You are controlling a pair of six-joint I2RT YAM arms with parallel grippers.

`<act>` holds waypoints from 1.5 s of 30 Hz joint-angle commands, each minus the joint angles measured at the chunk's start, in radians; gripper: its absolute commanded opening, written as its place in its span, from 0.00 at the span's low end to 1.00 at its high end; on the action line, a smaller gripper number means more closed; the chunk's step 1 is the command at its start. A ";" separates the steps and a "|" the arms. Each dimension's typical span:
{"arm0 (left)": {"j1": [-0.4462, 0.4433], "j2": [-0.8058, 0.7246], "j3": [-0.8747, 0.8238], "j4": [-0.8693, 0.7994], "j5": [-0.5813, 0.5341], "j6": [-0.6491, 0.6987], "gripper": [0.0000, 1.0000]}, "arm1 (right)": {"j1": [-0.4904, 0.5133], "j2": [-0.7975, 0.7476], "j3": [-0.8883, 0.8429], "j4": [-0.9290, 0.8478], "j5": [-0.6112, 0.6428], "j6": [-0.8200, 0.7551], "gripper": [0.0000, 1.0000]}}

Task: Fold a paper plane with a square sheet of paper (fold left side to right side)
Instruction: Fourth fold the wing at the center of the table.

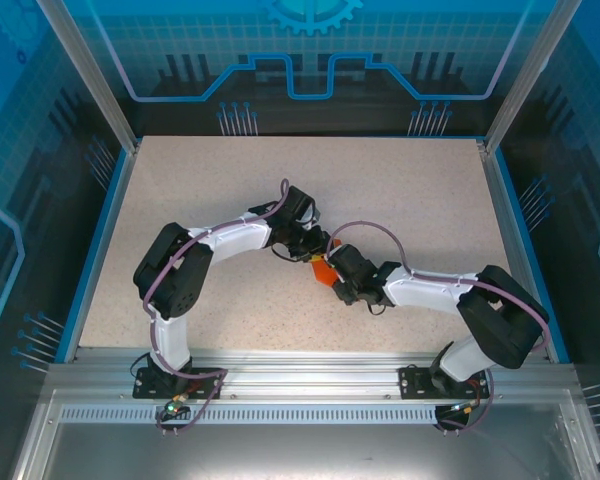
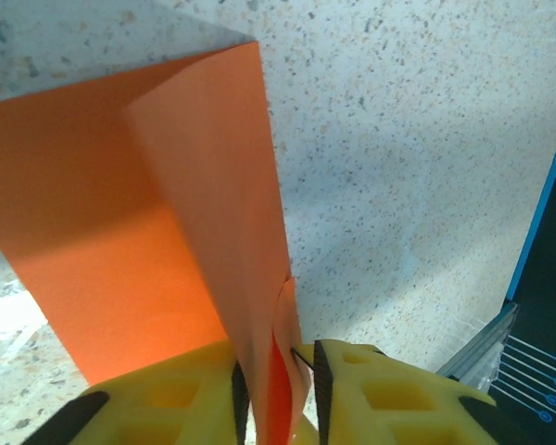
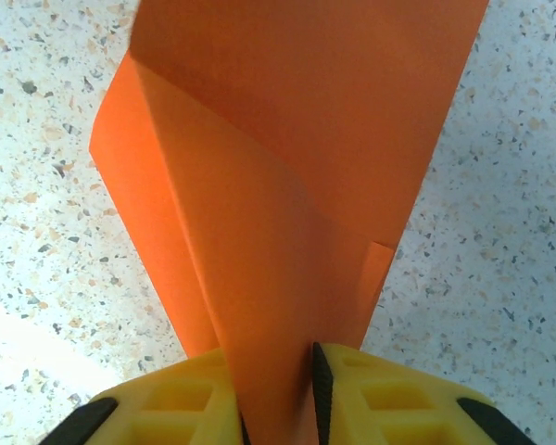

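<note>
Fold in progress: square sheet of paper (image 1: 323,271) at the middle of the table (image 1: 430,200), one flap curled over but uncreased, between the parted fingers of both left gripper (image 2: 276,394) and right gripper (image 3: 276,400); flattening and later plane folds apparently remain.

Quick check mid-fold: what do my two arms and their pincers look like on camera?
The left arm and right arm have black joints and white link covers, with a mauve cable looping along each. The left pincer and right pincer have yellow fingers with moulded recesses and black inner pads.
</note>
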 commanded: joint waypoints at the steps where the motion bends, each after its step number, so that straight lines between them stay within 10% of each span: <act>1: 0.021 -0.059 -0.007 -0.037 -0.016 0.023 0.36 | -0.010 0.012 0.006 0.017 -0.016 0.006 0.23; 16: 0.104 -0.209 -0.129 -0.018 -0.039 0.037 0.65 | -0.058 0.010 -0.017 0.042 -0.119 0.026 0.16; 45: -0.040 0.036 -0.042 0.091 0.038 -0.014 0.42 | -0.228 0.010 -0.083 0.120 -0.420 0.073 0.15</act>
